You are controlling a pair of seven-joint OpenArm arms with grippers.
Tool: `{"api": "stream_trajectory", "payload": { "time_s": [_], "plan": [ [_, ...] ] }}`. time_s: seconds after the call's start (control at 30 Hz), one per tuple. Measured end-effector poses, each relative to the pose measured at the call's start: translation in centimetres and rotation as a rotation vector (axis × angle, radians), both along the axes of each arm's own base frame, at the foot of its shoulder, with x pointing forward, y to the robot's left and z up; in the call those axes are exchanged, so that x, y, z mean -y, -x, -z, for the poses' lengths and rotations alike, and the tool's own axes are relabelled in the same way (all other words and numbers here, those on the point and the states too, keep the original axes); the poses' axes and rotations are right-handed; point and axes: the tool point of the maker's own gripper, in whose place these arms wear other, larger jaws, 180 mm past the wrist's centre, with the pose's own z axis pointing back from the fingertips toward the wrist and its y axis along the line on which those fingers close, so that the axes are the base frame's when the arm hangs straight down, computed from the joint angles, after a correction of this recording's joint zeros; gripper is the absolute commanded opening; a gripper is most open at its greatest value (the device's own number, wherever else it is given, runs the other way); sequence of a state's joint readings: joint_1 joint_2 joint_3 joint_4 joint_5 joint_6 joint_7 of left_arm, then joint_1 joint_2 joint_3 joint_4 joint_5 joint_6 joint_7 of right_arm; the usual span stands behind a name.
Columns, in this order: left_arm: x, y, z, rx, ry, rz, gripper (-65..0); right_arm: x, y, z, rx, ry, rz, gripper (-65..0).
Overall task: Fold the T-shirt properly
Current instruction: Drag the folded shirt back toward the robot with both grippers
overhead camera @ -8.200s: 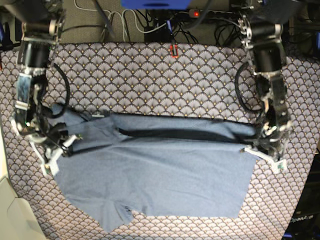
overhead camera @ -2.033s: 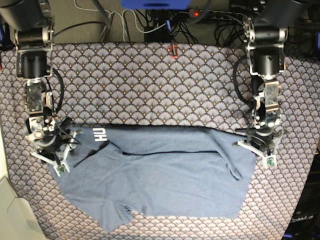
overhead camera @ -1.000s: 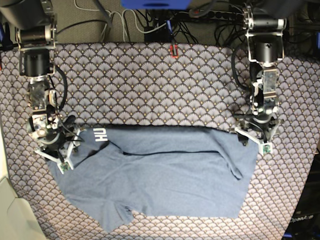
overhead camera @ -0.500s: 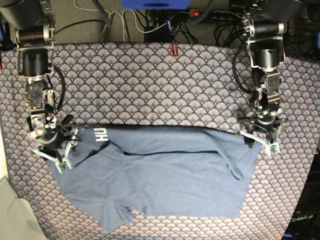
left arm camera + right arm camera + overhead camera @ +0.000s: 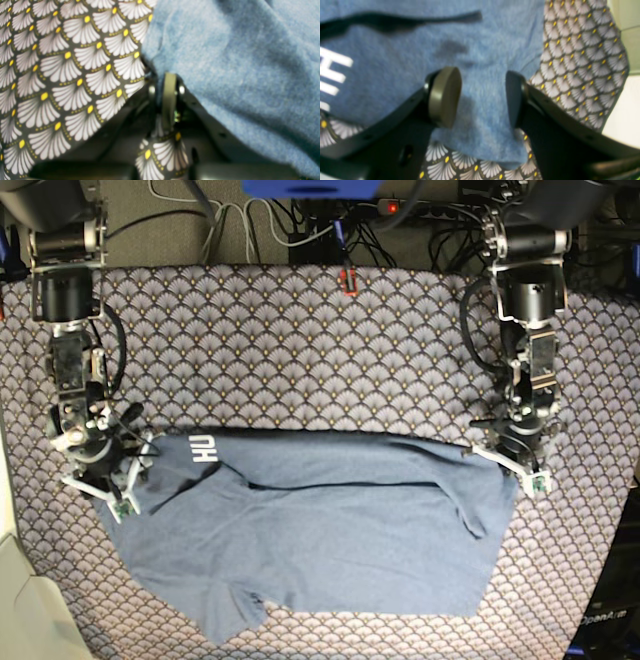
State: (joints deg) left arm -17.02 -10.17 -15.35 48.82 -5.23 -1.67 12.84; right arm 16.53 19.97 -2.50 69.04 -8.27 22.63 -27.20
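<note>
The slate-blue T-shirt (image 5: 320, 530) lies spread across the near half of the table, with white lettering (image 5: 203, 448) showing near its far left corner. My left gripper (image 5: 510, 465) is down at the shirt's far right corner. In the left wrist view its pads (image 5: 169, 95) are pressed together right at the T-shirt's (image 5: 237, 62) edge, shut on that edge. My right gripper (image 5: 108, 483) sits at the far left corner. It is open (image 5: 482, 97), its two pads straddling a flap of the T-shirt (image 5: 395, 62) beside the lettering (image 5: 332, 67).
The fan-patterned table covering (image 5: 300, 350) shows beyond the shirt and along its edges (image 5: 62, 75) (image 5: 582, 62). Cables and a power strip (image 5: 300, 220) run behind the table. A small red object (image 5: 347, 280) sits at the far edge. A pale surface (image 5: 20, 600) borders the near left.
My left gripper has closed on the shirt's far right corner edge. The right gripper has opened and has shifted slightly toward the far side. The shirt itself lies as before.
</note>
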Motion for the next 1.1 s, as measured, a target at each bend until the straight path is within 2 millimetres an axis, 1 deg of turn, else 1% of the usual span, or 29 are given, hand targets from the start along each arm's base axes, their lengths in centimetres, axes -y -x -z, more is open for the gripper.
{"api": "stream_trajectory", "payload": {
  "time_s": [0.07, 0.1, 0.2, 0.33, 0.4, 0.47, 0.53, 0.6, 0.67, 0.73, 0.83, 0.97, 1.1],
  "plan": [
    [-0.1, 0.0, -0.1, -0.002, -0.001, -0.002, -64.8, 0.8, 0.3, -1.0, 0.036, -0.012, 0.028, -32.1],
    [-0.1, 0.1, -0.3, -0.005, -0.003, -0.004, -64.7, 1.6, 0.5, -1.5, 0.050, -0.014, 0.051, -32.1],
    [-0.4, 0.9, -0.6, -0.004, -0.023, -0.002, -64.7, 3.2, 1.0, -2.0, 0.063, -0.008, 0.094, -31.9],
    [-0.5, 2.0, -1.6, 0.026, -0.052, 0.005, -64.7, 3.8, 1.2, -2.1, 0.070, -0.016, 0.111, -31.9],
    [-0.4, 2.3, -2.4, 0.048, -0.065, 0.011, -64.7, 4.3, 1.7, -1.6, 0.062, -0.023, 0.128, -31.9],
    [-0.4, 2.6, -2.6, 0.058, -0.070, 0.014, -64.7, 4.8, 2.3, -1.0, 0.039, -0.022, 0.146, -31.9],
    [-0.4, 2.9, -2.2, 0.041, -0.066, 0.013, -64.7, 4.9, 2.8, -0.6, 0.032, -0.028, 0.153, -31.9],
    [-0.4, 2.9, -2.1, 0.041, -0.066, 0.011, -64.7, 5.0, 3.2, -0.2, 0.028, -0.030, 0.154, -31.9],
    [-0.4, 2.8, -2.3, 0.046, -0.068, 0.011, -64.7, 5.0, 4.1, 0.6, 0.005, -0.026, 0.155, -31.9],
    [-0.4, 2.9, -2.3, 0.046, -0.068, 0.011, -64.7, 5.0, 4.5, 1.1, -0.012, -0.025, 0.158, -31.9],
    [-0.4, 2.9, -2.3, 0.045, -0.067, 0.011, -64.7, 5.0, 4.6, 1.1, -0.006, -0.027, 0.153, -31.9],
    [-0.4, 2.9, -2.3, 0.046, -0.068, 0.011, -64.7, 4.5, 5.4, 2.1, -0.047, -0.031, 0.124, -31.9],
    [-0.4, 2.8, -2.3, 0.046, -0.068, 0.011, -64.7, 4.4, 5.3, 2.0, -0.042, -0.035, 0.124, -31.9]
  ]
}}
